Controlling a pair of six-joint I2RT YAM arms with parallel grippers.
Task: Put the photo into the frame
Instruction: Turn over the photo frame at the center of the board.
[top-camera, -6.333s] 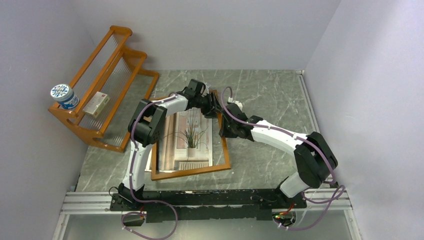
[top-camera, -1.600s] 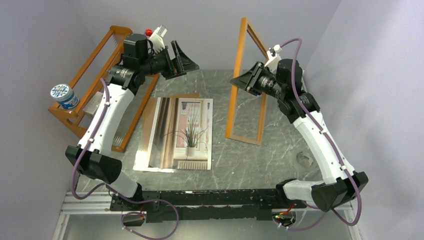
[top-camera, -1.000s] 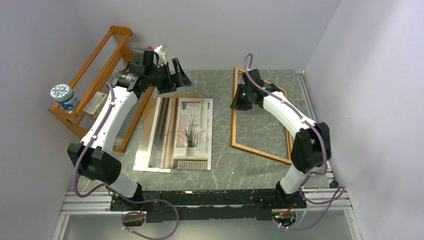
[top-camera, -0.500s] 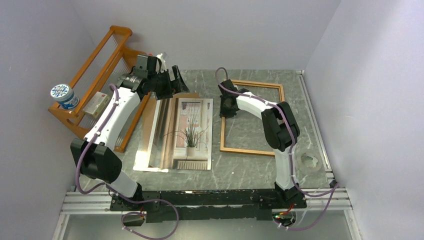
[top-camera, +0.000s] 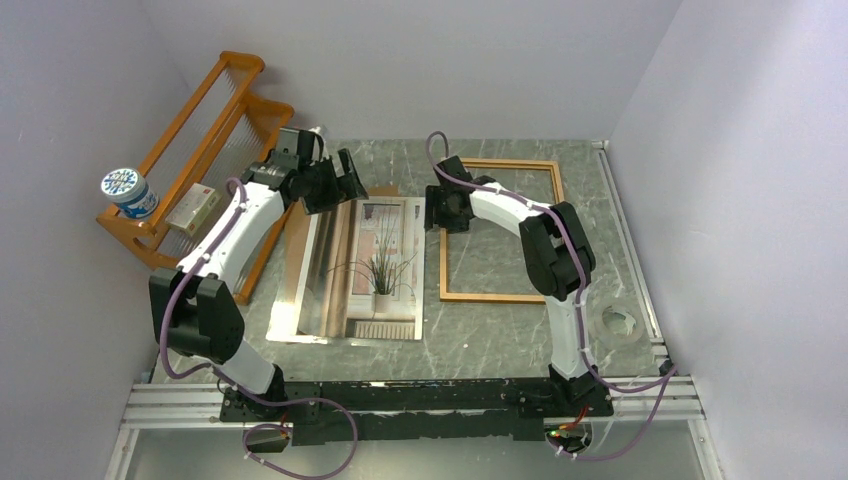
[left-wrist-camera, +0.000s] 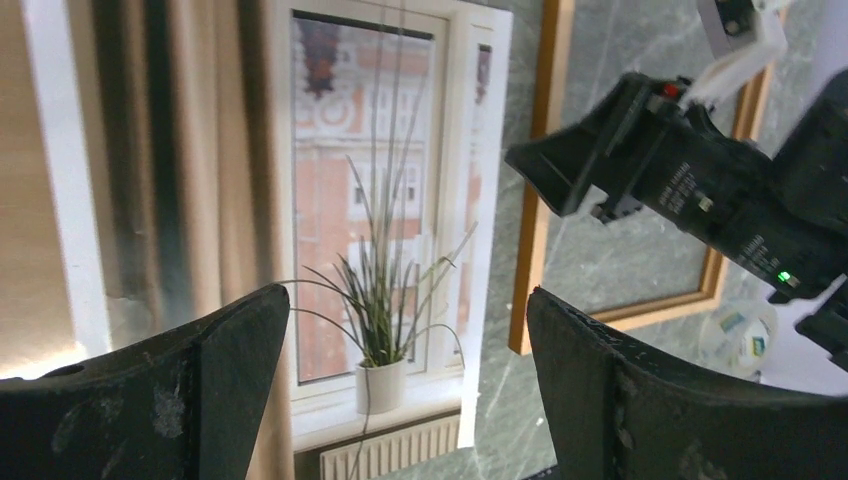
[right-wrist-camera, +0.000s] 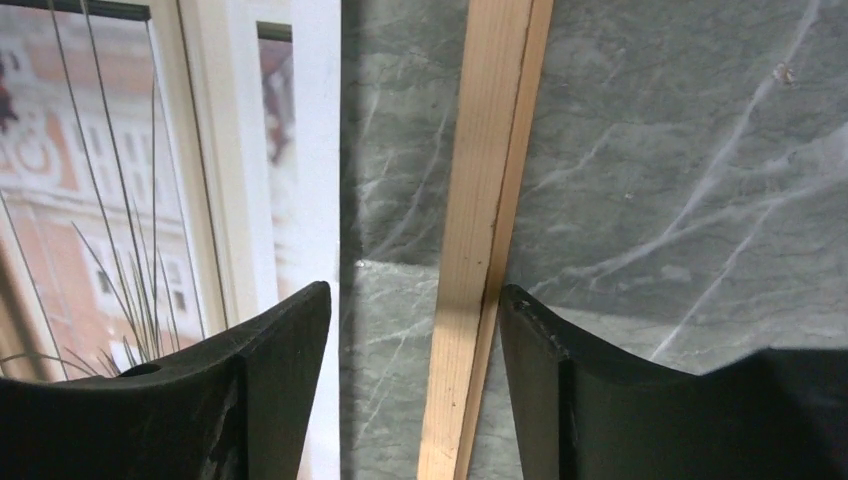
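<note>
The photo (top-camera: 365, 270) of a spiky potted plant lies flat on the table, left of centre. The thin orange-brown frame (top-camera: 548, 230) lies flat just right of it, with nothing inside. My right gripper (top-camera: 440, 212) hovers low over the frame's left rail (right-wrist-camera: 480, 250), which runs between its open fingers (right-wrist-camera: 415, 292). The photo's white edge (right-wrist-camera: 315, 150) shows beside the rail. My left gripper (top-camera: 335, 182) hangs wide open above the photo's far end, holding nothing. In its wrist view the plant print (left-wrist-camera: 380, 250) fills the space below the open gripper (left-wrist-camera: 408, 300).
A brown backing board (top-camera: 297, 233) lies under the photo. An orange wooden rack (top-camera: 215, 120) stands at the far left with a blue-white tin (top-camera: 128, 192) and a small box (top-camera: 193, 208) on it. A tape roll (top-camera: 615, 322) lies at the right.
The right arm has swung the frame down from upright and laid it flat beside the photo, then opened its jaws. The left gripper has come down towards the photo's far end.
</note>
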